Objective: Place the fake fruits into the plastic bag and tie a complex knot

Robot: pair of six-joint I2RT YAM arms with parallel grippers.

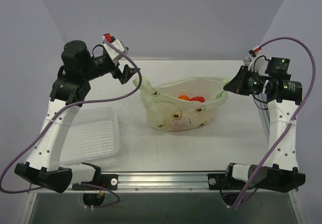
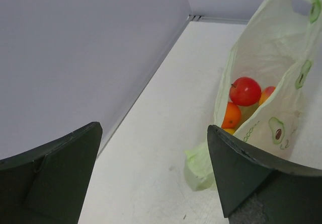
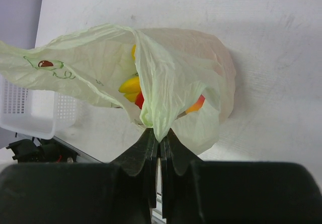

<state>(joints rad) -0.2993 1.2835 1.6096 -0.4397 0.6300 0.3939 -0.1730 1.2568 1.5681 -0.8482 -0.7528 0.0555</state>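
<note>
The pale green plastic bag [image 1: 181,110] with avocado prints lies open at the table's middle. Inside it show a red apple [image 2: 245,91], an orange [image 2: 231,116] and yellow fruit [image 3: 130,85]. My right gripper [image 1: 227,87] is shut on the bag's right rim; in the right wrist view the film is pinched between the closed fingertips of the gripper [image 3: 160,141]. My left gripper [image 1: 130,75] is open and empty, just left of the bag's left corner [image 1: 142,87]. In the left wrist view that corner [image 2: 200,164] rests on the table beside the right finger [image 2: 246,168]. No knot shows.
A white perforated basket tray [image 1: 90,136] lies at the front left; its corner shows in the right wrist view [image 3: 30,113]. Grey walls enclose the table at the back and sides. A metal rail [image 1: 166,178] runs along the near edge.
</note>
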